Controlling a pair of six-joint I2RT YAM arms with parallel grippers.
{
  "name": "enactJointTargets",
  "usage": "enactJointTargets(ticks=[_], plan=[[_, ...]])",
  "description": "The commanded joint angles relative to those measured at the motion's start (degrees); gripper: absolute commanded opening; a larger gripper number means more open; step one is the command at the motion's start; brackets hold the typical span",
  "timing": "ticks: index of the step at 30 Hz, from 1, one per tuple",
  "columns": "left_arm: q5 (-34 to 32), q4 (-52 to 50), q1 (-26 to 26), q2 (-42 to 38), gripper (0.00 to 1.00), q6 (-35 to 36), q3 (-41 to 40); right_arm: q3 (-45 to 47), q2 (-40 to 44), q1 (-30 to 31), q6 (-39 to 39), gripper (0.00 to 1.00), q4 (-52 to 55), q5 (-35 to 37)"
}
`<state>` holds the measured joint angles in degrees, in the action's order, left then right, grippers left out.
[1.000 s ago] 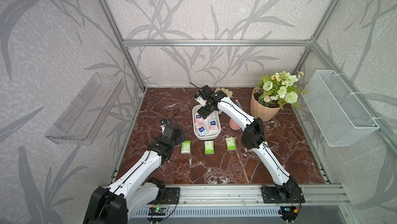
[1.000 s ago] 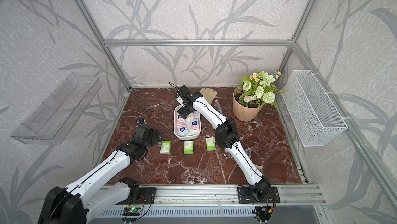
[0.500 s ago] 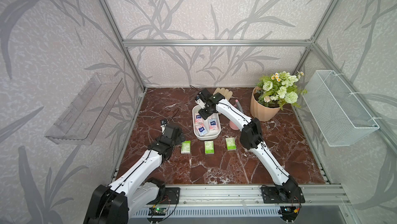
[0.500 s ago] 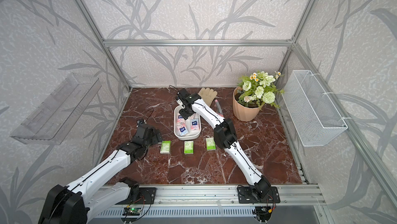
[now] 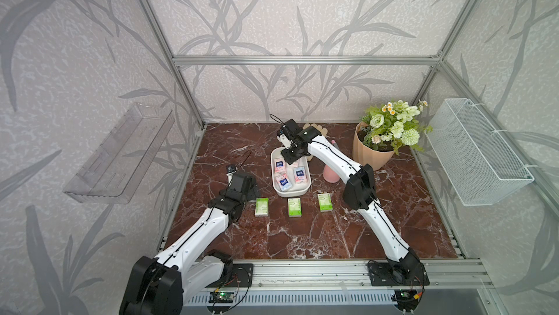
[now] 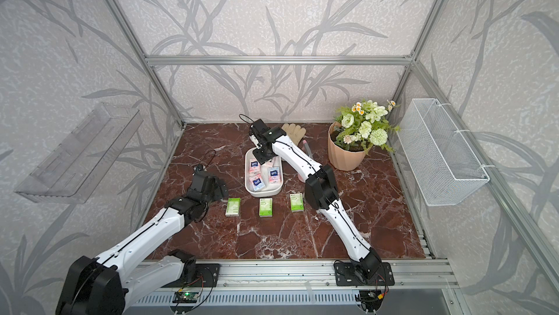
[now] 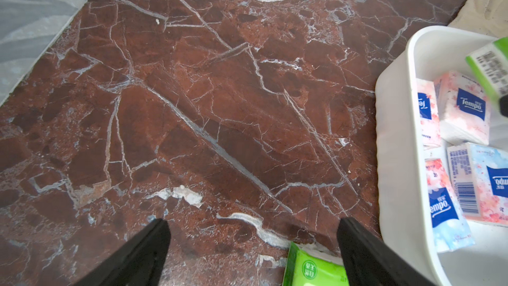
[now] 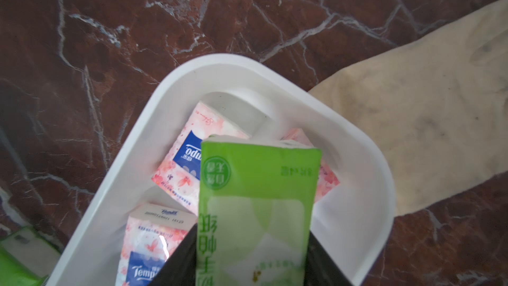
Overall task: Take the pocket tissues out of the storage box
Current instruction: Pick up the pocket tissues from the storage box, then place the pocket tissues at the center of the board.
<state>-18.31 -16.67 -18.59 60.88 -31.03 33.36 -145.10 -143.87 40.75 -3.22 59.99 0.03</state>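
The white storage box (image 5: 274, 174) (image 6: 246, 174) stands mid-table with several pink pocket tissues (image 5: 299, 175) inside. My right gripper (image 5: 291, 156) (image 8: 253, 233) is at the box's far end, shut on a green-and-white pack (image 8: 255, 202) that stands over the pink ones (image 8: 181, 161). Three green packs (image 5: 261, 206) (image 5: 294, 207) (image 5: 325, 202) lie in a row on the marble in front of the box. My left gripper (image 5: 251, 184) (image 7: 253, 224) hovers open left of the box (image 7: 395, 161), with nothing between its fingers; one green pack (image 7: 313, 269) lies beside one finger.
A beige glove (image 5: 317, 130) lies behind the box. A pink bottle (image 5: 331, 174) and a flower pot (image 5: 373, 153) stand to its right. A white wire basket (image 5: 478, 153) hangs on the right wall, a clear shelf (image 5: 121, 153) on the left wall.
My right gripper has stayed at the far end of the box and closed on a green pack. The left arm has stayed put.
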Motion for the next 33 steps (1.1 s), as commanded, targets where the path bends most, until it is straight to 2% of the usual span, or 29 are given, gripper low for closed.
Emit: enactJointTargets(ticks=[1, 8, 18, 21, 26, 33], plan=[[0.19, 1.11, 0.64, 1.17, 1.0, 1.94, 2.46, 3.57, 7.71, 1.46, -2.96, 0.53, 0.41, 1.4], [1.84, 2.64, 1.0, 3.6, 1.0, 2.37, 3.46, 20.32, 22.01, 4.54, -8.21, 0.52, -4.51, 4.8], [2.99, 3.67, 1.66, 6.41, 1.0, 3.94, 5.17, 56.07, 51.19, 5.2, -19.38, 0.52, -11.97, 10.98], [3.21, 3.75, 1.84, 7.38, 1.0, 4.28, 5.95, 64.62, 57.56, 5.12, -21.89, 0.52, -11.97, 13.35], [3.86, 3.4, 2.1, 9.11, 1.0, 5.08, 7.49, 74.9, 63.82, 4.6, -25.23, 0.52, -11.08, 16.85], [4.59, 2.95, 2.15, 11.29, 1.0, 5.77, 9.22, 86.2, 67.61, 1.46, -29.17, 0.52, -14.11, 17.96]])
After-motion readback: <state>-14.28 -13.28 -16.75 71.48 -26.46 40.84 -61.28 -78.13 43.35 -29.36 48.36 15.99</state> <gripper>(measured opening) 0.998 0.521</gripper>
